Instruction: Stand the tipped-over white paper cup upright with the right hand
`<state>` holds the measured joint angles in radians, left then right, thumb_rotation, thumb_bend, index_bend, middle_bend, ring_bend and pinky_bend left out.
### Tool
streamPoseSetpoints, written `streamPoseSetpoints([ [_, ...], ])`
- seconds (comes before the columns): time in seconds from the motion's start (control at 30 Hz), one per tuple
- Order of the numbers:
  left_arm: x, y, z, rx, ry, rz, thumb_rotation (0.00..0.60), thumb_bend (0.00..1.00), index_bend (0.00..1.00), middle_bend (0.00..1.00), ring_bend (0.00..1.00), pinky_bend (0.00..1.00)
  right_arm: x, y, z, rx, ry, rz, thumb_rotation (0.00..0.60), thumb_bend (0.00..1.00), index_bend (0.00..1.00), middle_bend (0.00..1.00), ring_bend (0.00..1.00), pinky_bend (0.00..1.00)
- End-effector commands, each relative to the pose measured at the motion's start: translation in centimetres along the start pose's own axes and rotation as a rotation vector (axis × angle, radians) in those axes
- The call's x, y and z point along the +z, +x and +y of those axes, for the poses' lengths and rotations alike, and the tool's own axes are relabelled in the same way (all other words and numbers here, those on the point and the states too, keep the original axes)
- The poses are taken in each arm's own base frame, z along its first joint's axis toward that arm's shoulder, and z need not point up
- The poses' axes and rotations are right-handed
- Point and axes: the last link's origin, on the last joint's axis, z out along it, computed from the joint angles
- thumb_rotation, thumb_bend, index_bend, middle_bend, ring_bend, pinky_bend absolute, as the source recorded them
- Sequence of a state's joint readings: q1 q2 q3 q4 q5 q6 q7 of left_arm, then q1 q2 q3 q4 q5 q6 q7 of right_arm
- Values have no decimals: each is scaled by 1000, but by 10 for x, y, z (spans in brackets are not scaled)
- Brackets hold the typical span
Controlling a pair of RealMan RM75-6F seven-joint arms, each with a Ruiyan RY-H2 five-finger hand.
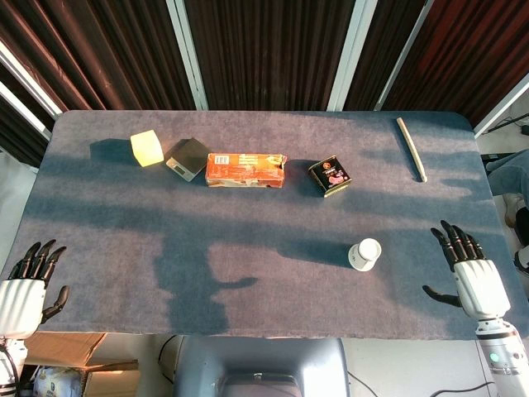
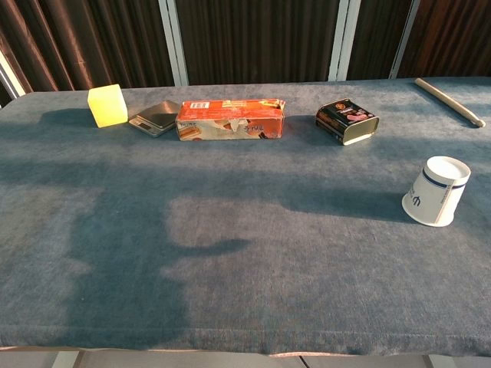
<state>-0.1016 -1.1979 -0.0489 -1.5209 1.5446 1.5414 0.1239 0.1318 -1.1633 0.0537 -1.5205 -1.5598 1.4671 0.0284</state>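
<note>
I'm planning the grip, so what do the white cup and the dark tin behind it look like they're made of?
Cup: likely thin paper, matte white with a blue band and a rolled rim. Tin: probably metal, given its glossy printed faces and pale shiny edge.

Both the left hand [image 1: 29, 285] and the right hand [image 1: 471, 273] have black fingers on white palm shells. The right wrist [image 1: 502, 351] is white, carrying what seems a small green light.
</note>
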Motion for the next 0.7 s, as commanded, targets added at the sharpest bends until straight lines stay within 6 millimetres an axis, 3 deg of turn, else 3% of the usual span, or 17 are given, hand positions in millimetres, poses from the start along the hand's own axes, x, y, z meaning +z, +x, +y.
streamPoseSetpoints([
  [0.03,1,-1,0,1,-2,-8,600,392,139,50,25,246,1,0,1,2,-8,2,600,97,121,104,41,232],
  [0.33,2,-3,2,-4,-15,-27,600,393,139,52,25,246,24,-8,4,0,23,1,600,96,151,117,51,232],
  [0.7,0,0,1,-22,-12,-32,600,393,143,53,25,248,67,-43,2,-24,108,-61,600,126,325,257,250,399],
])
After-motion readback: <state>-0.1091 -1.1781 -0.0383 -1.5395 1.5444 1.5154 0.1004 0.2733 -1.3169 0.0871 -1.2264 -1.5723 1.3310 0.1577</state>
